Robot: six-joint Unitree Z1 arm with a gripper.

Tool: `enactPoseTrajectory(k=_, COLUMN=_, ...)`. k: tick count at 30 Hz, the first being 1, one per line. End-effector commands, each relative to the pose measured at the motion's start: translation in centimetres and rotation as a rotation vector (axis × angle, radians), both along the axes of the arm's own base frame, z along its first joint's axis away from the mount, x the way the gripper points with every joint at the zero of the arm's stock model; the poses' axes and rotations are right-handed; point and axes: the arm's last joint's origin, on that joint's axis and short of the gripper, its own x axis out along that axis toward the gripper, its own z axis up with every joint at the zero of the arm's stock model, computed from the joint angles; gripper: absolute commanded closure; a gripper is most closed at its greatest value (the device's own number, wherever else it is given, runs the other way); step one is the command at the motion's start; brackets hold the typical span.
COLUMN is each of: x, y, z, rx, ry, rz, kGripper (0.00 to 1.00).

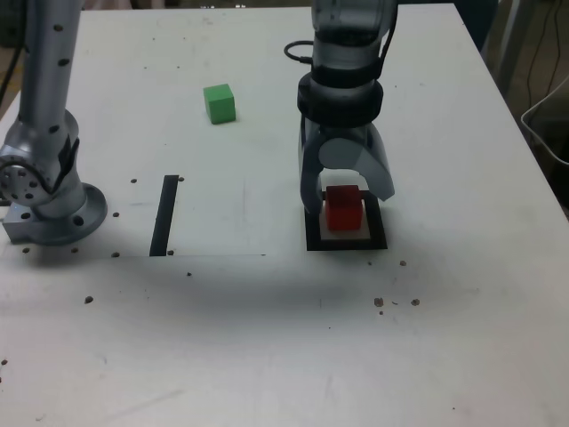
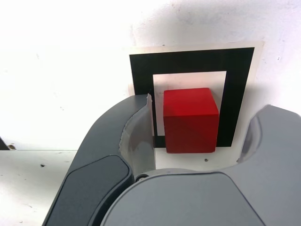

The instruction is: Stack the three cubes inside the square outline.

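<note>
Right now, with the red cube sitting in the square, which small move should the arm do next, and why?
Probably lift straight up. The gripper stands open around the red cube, which rests inside the square outline, with a gap visible on each side in the wrist view. Rising clears it for the green cube.

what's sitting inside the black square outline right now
One red cube sits inside the square outline, nothing stacked on it. The open gripper straddles it without touching. The cube hides part of the outline's near edge.
</note>
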Motion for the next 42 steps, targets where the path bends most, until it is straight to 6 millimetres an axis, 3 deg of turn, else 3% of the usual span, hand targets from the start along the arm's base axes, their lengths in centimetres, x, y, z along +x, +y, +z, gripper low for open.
enactPoseTrajectory(k=1, x=-0.5, y=0.0, z=0.6, rx=0.006, ry=0.004, rz=-0.006, kGripper=0.01)
enactPoseTrajectory(k=10, x=-2.1, y=0.2, z=1.9, rx=0.028, ry=-0.001, rz=-0.046, kGripper=0.01)
enactPoseTrajectory(k=23, x=-2.2, y=0.9, z=3.3, rx=0.027, ry=-0.032, rz=-0.168, kGripper=0.0)
enactPoseTrajectory(k=32, x=-3.5, y=4.7, z=3.5, rx=0.111, ry=0.062, rz=-0.19, kGripper=0.0)
enactPoseTrajectory(k=42, x=-2.2, y=9.7, z=3.2, rx=0.131, ry=0.082, rz=-0.171, kGripper=0.0)
